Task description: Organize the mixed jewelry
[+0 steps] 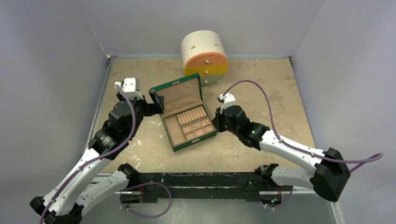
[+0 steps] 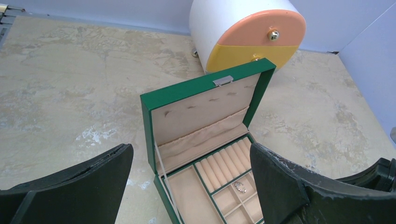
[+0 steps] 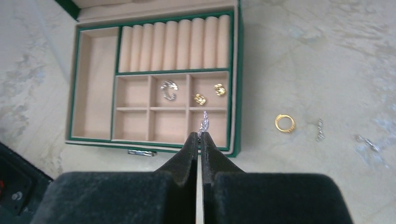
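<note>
The mixed jewelry shows best in the right wrist view. My right gripper (image 3: 201, 135) is shut on a small silvery piece (image 3: 204, 122), which sticks out of its tips above the front right compartment of the open green box (image 3: 236, 93). A silvery hoop (image 3: 168, 89) lies in the middle back compartment, and two gold pieces (image 3: 200, 98) (image 3: 219, 89) in the one to its right. On the table to the right of the box lie a gold ring (image 3: 284, 123) and two silvery bits (image 3: 320, 129) (image 3: 367, 142). My left gripper (image 1: 156, 101) stands open beside the lid's left edge, holding nothing.
A round white cabinet (image 1: 204, 56) with a peach and a yellow drawer front stands behind the box, near the back wall. The box lid (image 2: 205, 112) stands upright. Grey walls close in the tabletop on three sides.
</note>
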{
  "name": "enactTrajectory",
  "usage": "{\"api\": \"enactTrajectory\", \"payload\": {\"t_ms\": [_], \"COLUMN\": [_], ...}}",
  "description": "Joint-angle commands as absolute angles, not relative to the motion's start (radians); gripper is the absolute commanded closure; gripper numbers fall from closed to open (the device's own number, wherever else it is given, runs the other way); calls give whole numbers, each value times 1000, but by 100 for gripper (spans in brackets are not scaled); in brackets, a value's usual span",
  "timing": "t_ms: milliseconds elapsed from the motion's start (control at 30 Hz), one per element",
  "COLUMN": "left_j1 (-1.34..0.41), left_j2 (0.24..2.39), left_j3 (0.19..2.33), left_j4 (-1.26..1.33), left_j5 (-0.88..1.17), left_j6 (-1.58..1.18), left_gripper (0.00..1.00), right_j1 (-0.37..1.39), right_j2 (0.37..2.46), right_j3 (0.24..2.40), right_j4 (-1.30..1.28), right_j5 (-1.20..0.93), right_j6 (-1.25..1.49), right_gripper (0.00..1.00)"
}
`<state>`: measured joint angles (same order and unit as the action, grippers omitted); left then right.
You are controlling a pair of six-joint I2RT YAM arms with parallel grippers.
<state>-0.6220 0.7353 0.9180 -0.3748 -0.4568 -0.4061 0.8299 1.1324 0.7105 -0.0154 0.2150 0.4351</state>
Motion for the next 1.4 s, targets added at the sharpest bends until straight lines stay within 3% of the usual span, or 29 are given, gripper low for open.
{"api": "enactTrajectory", "payload": {"t_ms": [0,1200,1367], "left_j1": [-615,-614,-614], "left_j2": [721,716,716], "left_j3": [924,925,926], "left_j4": [-332,-336,-335], "left_j5": [-454,-456,-457], "left_j6": [-411,-411,-411], "left_gripper": [4,4,4], "right_j1": [828,828,828], "right_j2": [1172,1552,1576], "right_j3": [788,833,831], "right_j4": [75,331,338], "right_j5": [124,28,35], "right_j6": [389,442,452], "right_gripper": [100,100,87]}}
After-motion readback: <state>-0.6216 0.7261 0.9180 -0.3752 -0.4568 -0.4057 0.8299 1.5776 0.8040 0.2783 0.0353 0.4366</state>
